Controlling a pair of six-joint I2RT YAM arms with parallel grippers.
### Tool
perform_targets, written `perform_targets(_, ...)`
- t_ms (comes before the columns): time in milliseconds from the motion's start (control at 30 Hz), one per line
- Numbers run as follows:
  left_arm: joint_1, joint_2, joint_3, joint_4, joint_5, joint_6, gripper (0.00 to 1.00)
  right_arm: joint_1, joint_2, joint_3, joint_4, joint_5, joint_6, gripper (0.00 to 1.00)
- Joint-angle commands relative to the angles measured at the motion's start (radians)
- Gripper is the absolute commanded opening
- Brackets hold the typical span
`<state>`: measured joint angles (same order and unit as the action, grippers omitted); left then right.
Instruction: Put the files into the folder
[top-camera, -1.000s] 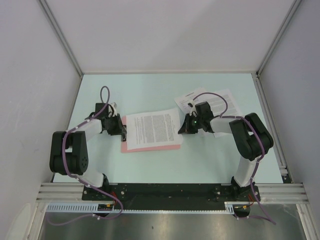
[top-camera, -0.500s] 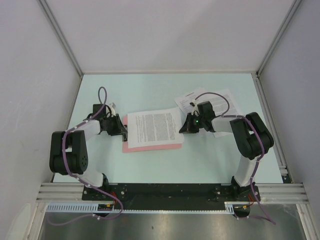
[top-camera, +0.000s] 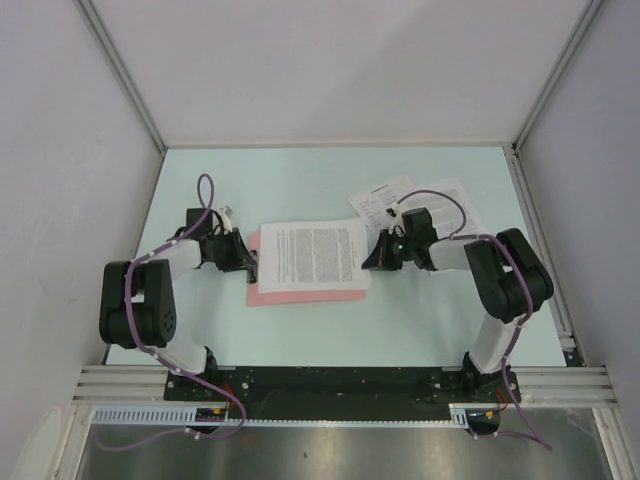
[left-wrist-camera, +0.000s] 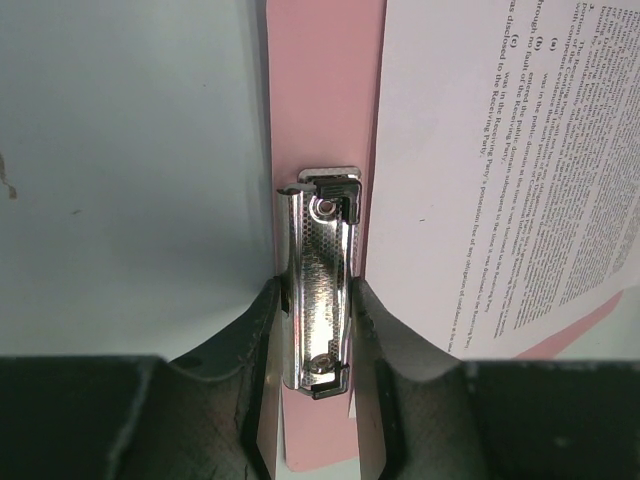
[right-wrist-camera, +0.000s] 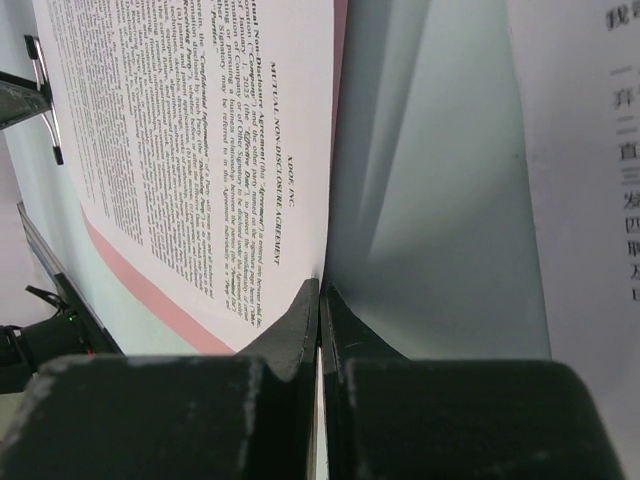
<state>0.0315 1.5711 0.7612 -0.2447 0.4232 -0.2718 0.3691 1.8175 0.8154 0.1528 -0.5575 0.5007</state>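
Your left gripper (top-camera: 243, 258) is clamped on the metal clip (left-wrist-camera: 317, 285) at the left short edge of the folder (top-camera: 305, 295), one finger against each side of it. Your right gripper (top-camera: 372, 258) has its fingers together on the right edge of a printed sheet (top-camera: 312, 256), one of the files, which lies on the pink folder slightly askew. Pink shows past the sheet at the left end and along the near edge.

The left wrist view shows what the top view cannot. The sheet's left edge stops just beside the clip, with a narrow bare strip of pink between them, so the sheet is not under the clip. The right wrist view shows the pinched edge raised off the bench (top-camera: 300, 185), casting a shadow, and pink board under the sheet.

Two more files (top-camera: 378, 200) lie overlapping at the right rear, partly under your right arm. One with large characters fills the right side of the right wrist view.

There is open pale green bench behind the folder and a narrower band in front of it. White panels (top-camera: 340, 70) close in three sides.
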Motion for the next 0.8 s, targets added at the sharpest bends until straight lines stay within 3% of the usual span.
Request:
perform_targets(0, -0.005, 0.029, -0.017, -0.062, 0.017, -0.014, 0.00, -0.012, 0.037, -0.114, -0.170, 0.107, -0.014, 0.00)
perform_targets(267, -0.005, 0.027, -0.026, -0.053, 0.032, -0.021, 0.00, -0.027, 0.071, -0.133, -0.042, -0.008, 0.039, 0.00)
perform_targets(400, -0.005, 0.018, -0.028, -0.054, 0.040, -0.021, 0.00, 0.014, 0.022, -0.127, -0.050, 0.070, 0.012, 0.00)
perform_targets(767, -0.005, 0.013, -0.031, -0.054, 0.051, -0.021, 0.00, 0.066, 0.026, -0.078, -0.065, 0.105, -0.046, 0.00)
